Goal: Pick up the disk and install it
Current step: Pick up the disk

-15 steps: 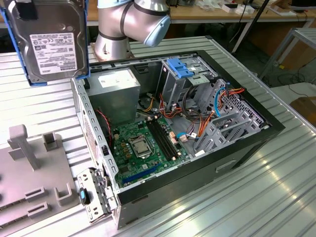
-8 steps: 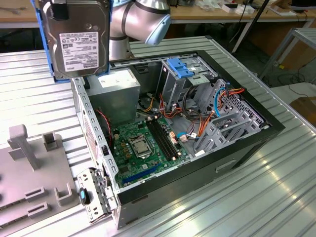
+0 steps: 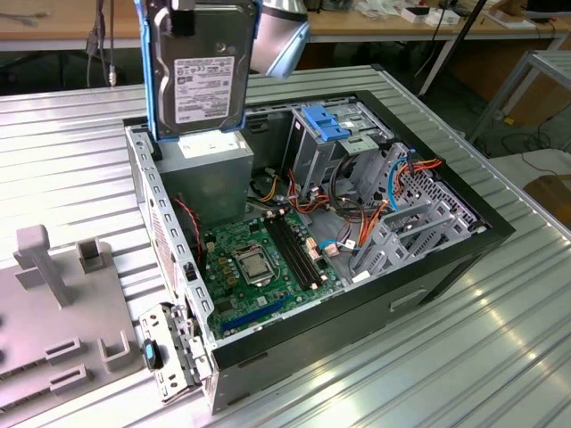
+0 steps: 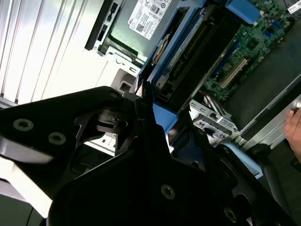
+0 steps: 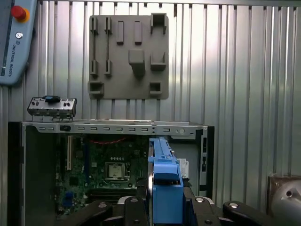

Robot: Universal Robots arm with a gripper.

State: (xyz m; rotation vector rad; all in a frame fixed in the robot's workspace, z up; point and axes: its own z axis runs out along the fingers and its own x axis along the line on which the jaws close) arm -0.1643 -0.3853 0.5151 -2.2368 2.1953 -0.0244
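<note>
1. In the exterior view, the disk [image 3: 203, 69] hangs upright in the air above the open computer case [image 3: 446, 254]. Its white label, with black print and barcodes, faces us, and blue rails run down both sides. The gripper [image 3: 184, 12] is clamped on the disk's upper edge, and the frame cuts off most of it.
2. Right under the disk sits the grey power-supply box [image 3: 214, 169]. Deeper in the case are the green motherboard [image 3: 259, 259] and a drive cage [image 3: 326, 134] with a blue tab, among loose cables. Off to the exterior view's left, a grey fixture plate [image 3: 53, 312] lies on the ribbed table [image 3: 401, 357]. A bracket [image 3: 168, 357] stands just beside the case.
3. In the second wrist view, the gripper's black body [image 4: 155, 122] blocks a lot. Past it the disk [image 4: 186, 47] shows edge-on, and beyond that is the power-supply box's white label [image 4: 150, 14]. The pale shape at the frame's right edge is a person's hand.
4. In the first wrist view, the disk's blue rail [image 5: 164, 169] is pinched in the gripper [image 5: 165, 205] over the case. A pendant [image 5: 14, 42] with a red button is cut off at the frame's edge.
</note>
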